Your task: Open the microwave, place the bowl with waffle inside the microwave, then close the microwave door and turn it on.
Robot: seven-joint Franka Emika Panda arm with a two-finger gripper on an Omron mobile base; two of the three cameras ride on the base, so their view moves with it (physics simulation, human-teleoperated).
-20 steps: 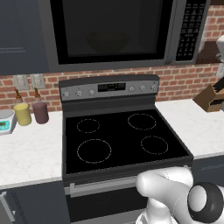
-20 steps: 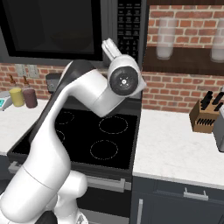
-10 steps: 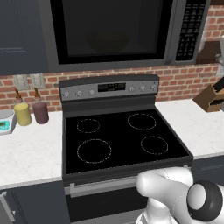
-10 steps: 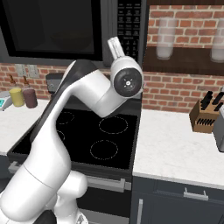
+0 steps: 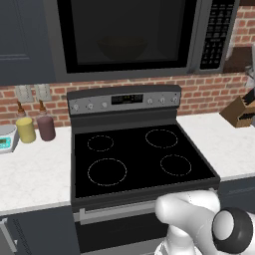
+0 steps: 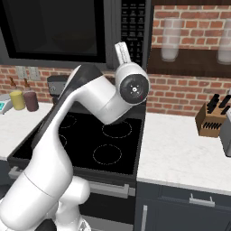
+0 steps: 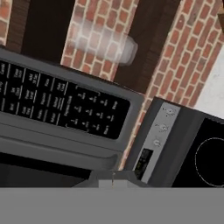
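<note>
Since the earlier frame the wrist has been swung slightly rightward and lowered. The gripper (image 7: 113,183) is kept shut, holding nothing, probably so one blunt tip can press a button. The microwave door (image 5: 124,37) is closed; the bowl (image 5: 122,47) is dimly seen behind its glass. At 3 o'clock of the keypad, open brick wall (image 6: 185,92) is left as room.

Microwave (image 5: 129,37) above stove (image 5: 139,159), bowl (image 5: 122,47) inside
</note>
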